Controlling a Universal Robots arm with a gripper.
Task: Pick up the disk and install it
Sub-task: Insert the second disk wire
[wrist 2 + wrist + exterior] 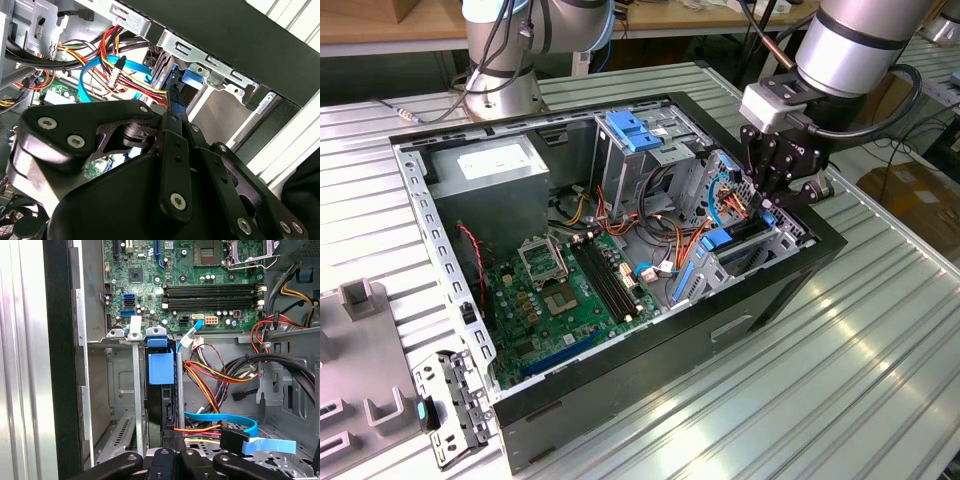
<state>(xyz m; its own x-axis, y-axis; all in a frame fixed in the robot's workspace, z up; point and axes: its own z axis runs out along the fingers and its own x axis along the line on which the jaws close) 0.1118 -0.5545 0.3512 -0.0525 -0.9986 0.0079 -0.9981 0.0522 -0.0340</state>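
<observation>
The disk (161,400) stands on edge in a slot of the metal drive bay (782,238) at the case's corner, on the exterior view's right. It is dark, with a blue carrier tab (161,368) at its far end. In the exterior view the disk (748,232) shows as a dark slab with a blue end (717,240). My gripper (777,188) hangs right over that bay. In the second wrist view its fingers (172,130) run together to a point against the blue carrier (192,80). The jaws look shut, with their tips on the disk's near edge.
The open computer case (790,290) lies on a ribbed metal table. A green motherboard (570,290), a grey power supply (490,165) and a drive cage with a blue latch (632,130) are inside. Loose orange, yellow and blue cables (215,375) run beside the bay. A second arm's base (500,90) stands behind.
</observation>
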